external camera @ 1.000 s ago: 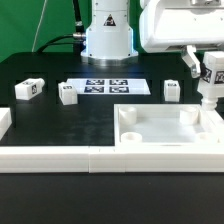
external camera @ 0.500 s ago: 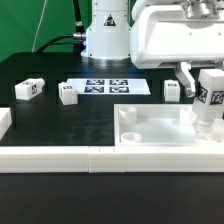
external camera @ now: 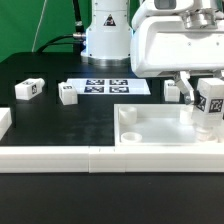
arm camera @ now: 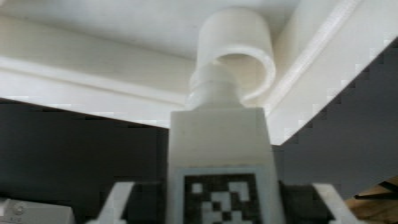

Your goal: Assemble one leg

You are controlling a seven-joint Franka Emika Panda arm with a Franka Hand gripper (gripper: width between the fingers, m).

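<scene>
My gripper is shut on a white leg with a black-and-white tag, held upright over the near right corner of the large white tray at the exterior view's right. In the wrist view the leg runs from between my fingers toward a round corner hole of the tray. Its tip is at or in the hole; I cannot tell how deep. Three other legs lie on the black table: one at the left, one beside it, one behind the tray.
The marker board lies flat at the table's middle back. A white rail runs along the front edge, with a white block at its left end. The robot's base stands behind.
My gripper has moved with the leg from above the far right toward the camera and down, onto the tray's corner. The other legs have not moved.
</scene>
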